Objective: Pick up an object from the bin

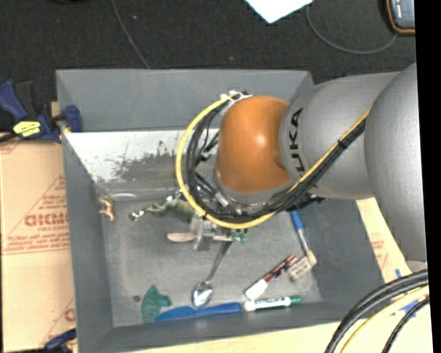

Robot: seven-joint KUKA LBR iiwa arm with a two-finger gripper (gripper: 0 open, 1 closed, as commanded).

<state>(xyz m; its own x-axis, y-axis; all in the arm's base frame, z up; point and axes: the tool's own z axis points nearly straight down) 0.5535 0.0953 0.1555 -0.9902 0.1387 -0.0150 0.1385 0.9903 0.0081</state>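
My gripper (209, 232) hangs low in the middle of the bin, mostly hidden under the orange cover. Right beneath it lies a flat beige spoon-like piece (179, 238), pointing left. A small green bit (238, 237) sits at the gripper's right side. A metal spoon (205, 291) lies just in front, its thin handle running up toward the gripper. Left of the gripper sits a green-and-white toy figure (165, 206); I cannot tell whether the gripper touches any of these.
Along the front wall lie a green lump (152, 302), a blue plastic knife and a white marker with a green cap (273, 303). A red-and-white marker (271, 277) and a brush with a blue handle and beige bristles lie right. A tan figure (106, 208) sits far left.
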